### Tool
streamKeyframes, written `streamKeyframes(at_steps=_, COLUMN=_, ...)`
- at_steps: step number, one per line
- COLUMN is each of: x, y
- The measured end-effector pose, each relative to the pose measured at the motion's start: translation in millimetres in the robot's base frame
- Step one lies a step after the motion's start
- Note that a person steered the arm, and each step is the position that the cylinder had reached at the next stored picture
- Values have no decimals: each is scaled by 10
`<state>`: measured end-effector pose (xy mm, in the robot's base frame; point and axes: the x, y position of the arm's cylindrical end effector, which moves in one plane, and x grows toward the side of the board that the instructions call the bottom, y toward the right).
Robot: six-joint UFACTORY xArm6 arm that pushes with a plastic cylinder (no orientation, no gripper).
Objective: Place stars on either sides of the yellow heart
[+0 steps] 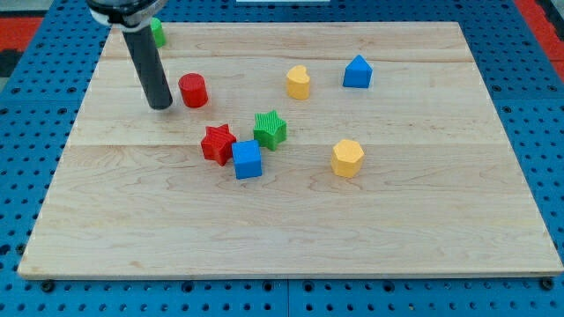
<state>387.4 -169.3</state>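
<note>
The yellow heart (299,82) lies on the wooden board (291,229) toward the view's top, right of centre. The green star (270,129) sits below and left of it. The red star (217,143) lies left of the green star, touching the blue cube (248,159). My tip (160,106) rests on the board at the upper left, just left of the red cylinder (193,90), well left of both stars and the heart.
A blue triangular block (357,72) sits right of the yellow heart. A yellow hexagon (347,158) lies at centre right. A green block (157,32) is partly hidden behind the rod at the top left.
</note>
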Motion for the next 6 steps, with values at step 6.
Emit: streamKeyframes(at_steps=6, x=643, y=482)
